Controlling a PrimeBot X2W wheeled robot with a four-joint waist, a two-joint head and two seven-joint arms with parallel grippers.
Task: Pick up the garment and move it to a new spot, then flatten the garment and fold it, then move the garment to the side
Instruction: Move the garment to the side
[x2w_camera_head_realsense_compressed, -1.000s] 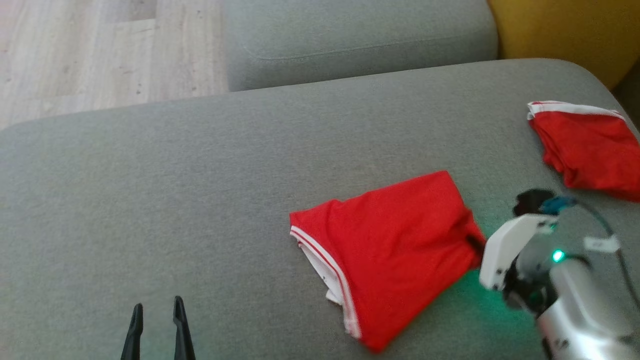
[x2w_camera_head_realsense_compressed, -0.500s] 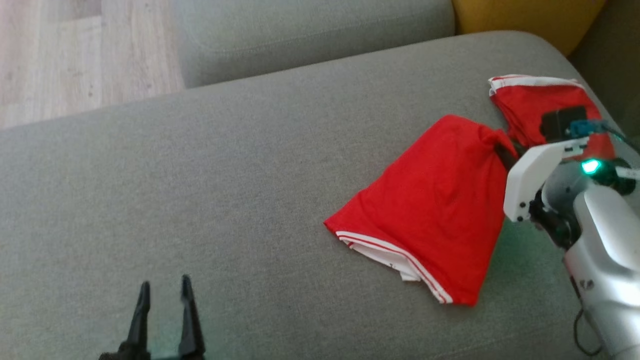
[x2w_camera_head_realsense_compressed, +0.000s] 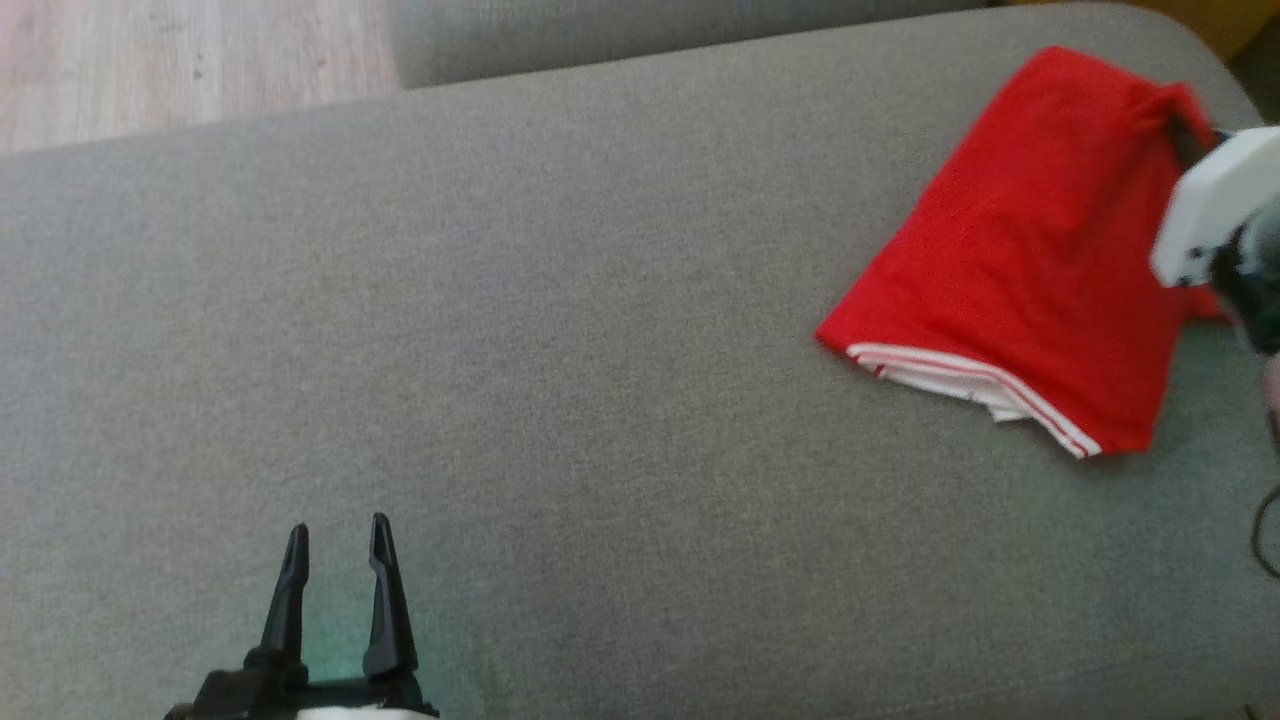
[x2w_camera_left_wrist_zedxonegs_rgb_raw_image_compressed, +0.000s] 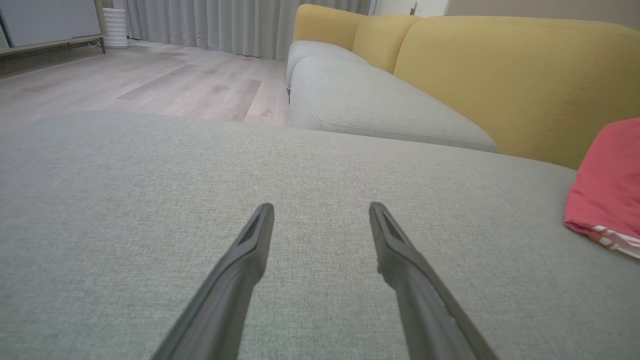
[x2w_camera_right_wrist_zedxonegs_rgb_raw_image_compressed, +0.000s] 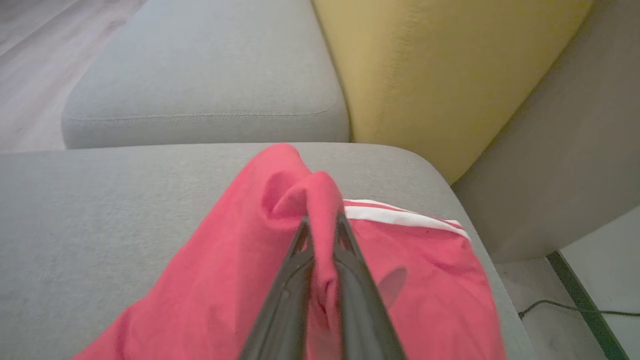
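Observation:
The red garment (x2w_camera_head_realsense_compressed: 1030, 250) with a white-striped hem lies at the far right of the grey sofa seat (x2w_camera_head_realsense_compressed: 500, 350). Its far corner is bunched and lifted, and my right gripper (x2w_camera_head_realsense_compressed: 1185, 125) is shut on that corner. In the right wrist view a pinched fold of the garment (x2w_camera_right_wrist_zedxonegs_rgb_raw_image_compressed: 225, 260) stands up between the closed fingers of the right gripper (x2w_camera_right_wrist_zedxonegs_rgb_raw_image_compressed: 322, 222). My left gripper (x2w_camera_head_realsense_compressed: 337, 530) rests open near the front left of the seat, nothing between its fingers (x2w_camera_left_wrist_zedxonegs_rgb_raw_image_compressed: 252, 235). From that wrist the garment's (x2w_camera_left_wrist_zedxonegs_rgb_raw_image_compressed: 607, 185) edge shows far right.
A second red garment (x2w_camera_right_wrist_zedxonegs_rgb_raw_image_compressed: 415, 250) with a white band lies under and beside the held one, near the seat's right edge. A yellow backrest (x2w_camera_right_wrist_zedxonegs_rgb_raw_image_compressed: 450, 65) rises behind, another grey cushion (x2w_camera_left_wrist_zedxonegs_rgb_raw_image_compressed: 370, 105) adjoins, and wooden floor (x2w_camera_head_realsense_compressed: 150, 60) lies beyond. A cable (x2w_camera_right_wrist_zedxonegs_rgb_raw_image_compressed: 575, 310) runs on the floor.
My right gripper has dragged the garment from the middle of the seat to the far right, over the second red garment. The head camera has shifted too. The left gripper stays open.

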